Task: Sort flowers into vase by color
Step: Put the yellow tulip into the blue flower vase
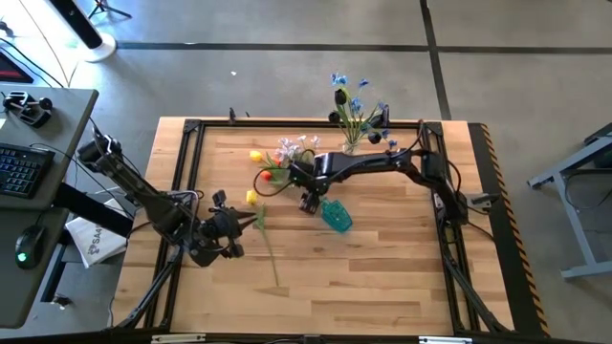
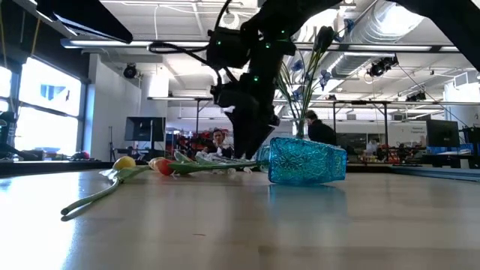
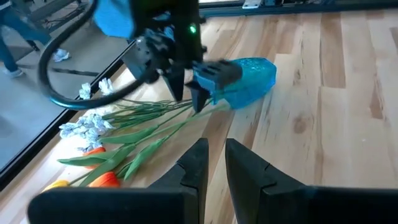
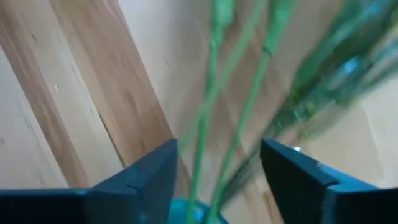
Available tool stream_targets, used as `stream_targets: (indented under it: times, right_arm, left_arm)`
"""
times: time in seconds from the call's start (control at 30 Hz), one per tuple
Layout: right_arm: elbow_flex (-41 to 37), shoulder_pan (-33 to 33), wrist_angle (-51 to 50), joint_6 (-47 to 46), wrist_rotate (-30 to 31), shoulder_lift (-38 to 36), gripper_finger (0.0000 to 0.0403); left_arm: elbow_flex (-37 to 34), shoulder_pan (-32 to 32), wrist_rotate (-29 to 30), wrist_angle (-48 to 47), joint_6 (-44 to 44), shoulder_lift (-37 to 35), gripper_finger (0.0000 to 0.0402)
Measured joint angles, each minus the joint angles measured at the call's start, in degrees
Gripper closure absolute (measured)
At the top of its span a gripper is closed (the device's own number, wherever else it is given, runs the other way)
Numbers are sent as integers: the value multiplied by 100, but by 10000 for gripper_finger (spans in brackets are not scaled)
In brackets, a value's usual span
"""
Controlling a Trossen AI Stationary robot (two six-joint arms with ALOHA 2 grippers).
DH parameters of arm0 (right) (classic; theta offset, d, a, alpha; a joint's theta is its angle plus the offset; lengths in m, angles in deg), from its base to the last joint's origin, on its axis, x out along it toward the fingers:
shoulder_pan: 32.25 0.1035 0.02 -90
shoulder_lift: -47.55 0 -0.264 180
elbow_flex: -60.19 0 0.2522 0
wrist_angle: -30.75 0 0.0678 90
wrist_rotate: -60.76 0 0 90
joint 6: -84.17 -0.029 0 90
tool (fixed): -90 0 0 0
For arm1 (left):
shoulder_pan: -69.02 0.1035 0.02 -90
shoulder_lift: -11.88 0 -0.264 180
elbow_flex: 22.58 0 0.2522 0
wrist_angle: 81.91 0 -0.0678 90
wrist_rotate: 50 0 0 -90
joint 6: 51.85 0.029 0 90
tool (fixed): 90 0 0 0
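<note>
A teal glass vase [image 1: 337, 217] [image 3: 249, 78] lies on its side mid-table. A bunch of flowers [image 1: 277, 162] [image 3: 124, 134] with orange, yellow and pale heads lies flat, its green stems running toward the vase mouth. My right gripper [image 1: 308, 201] [image 4: 217, 168] hangs open over those stems just by the mouth, fingers pointing down, with two stems [image 4: 205, 124] passing between them; no touch shows. One yellow flower [image 1: 251, 198] [image 2: 124, 162] lies apart, by my left gripper [image 1: 244, 226] [image 3: 216, 158], which is open by a narrow gap and holds nothing.
A clear vase [image 1: 352, 143] with blue and near-black flowers stands at the table's far edge, close behind the right arm. A black frame [image 1: 191, 129] rims the wooden table. Bare wood [image 1: 382, 277] lies near and right of the teal vase. People show in the room beyond.
</note>
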State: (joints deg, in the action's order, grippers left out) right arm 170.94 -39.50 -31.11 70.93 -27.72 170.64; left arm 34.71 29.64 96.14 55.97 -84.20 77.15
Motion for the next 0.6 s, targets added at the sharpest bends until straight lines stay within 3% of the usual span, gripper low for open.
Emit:
stream_targets:
  times: [0.23,0.6]
  right_arm:
    - [66,-313,-366,-428,239,21,93]
    - [66,-314,43,-472,-368,273,77]
  left_arm:
    - [0,2,-3,88,1,502,358]
    - [1,185,-21,732,461,1261,358]
